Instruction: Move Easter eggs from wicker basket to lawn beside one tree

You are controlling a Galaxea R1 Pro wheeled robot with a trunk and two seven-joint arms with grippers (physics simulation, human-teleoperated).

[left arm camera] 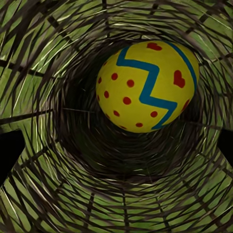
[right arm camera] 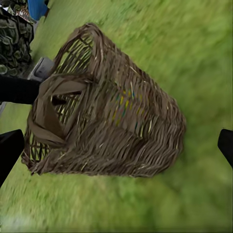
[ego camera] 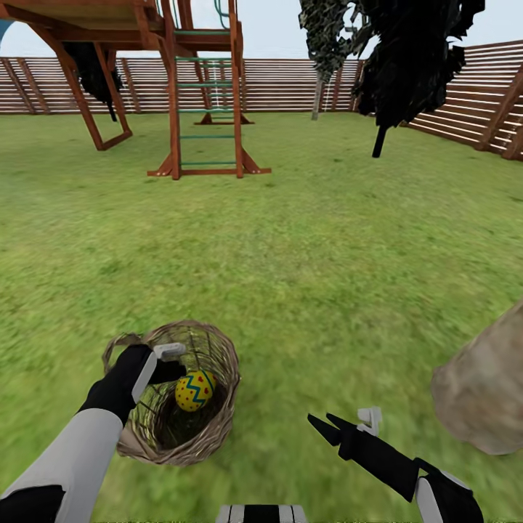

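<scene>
A tan open-weave wicker basket (ego camera: 181, 407) stood upright on the lawn (ego camera: 305, 269), mouth up. The left gripper (ego camera: 168, 361) was at its rim, fingers apart and empty, by my reading. One glossy yellow egg (ego camera: 194, 390) with a blue zigzag and red dots sat deep inside, straight ahead of those fingers and nearer that arm. The right gripper (ego camera: 328, 425) hovered open, right of the basket. A rough beige trunk (ego camera: 483, 392) stood near right.

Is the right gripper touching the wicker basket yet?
Apart. Head view shows bare lawn between the right gripper and the wicker basket.
</scene>
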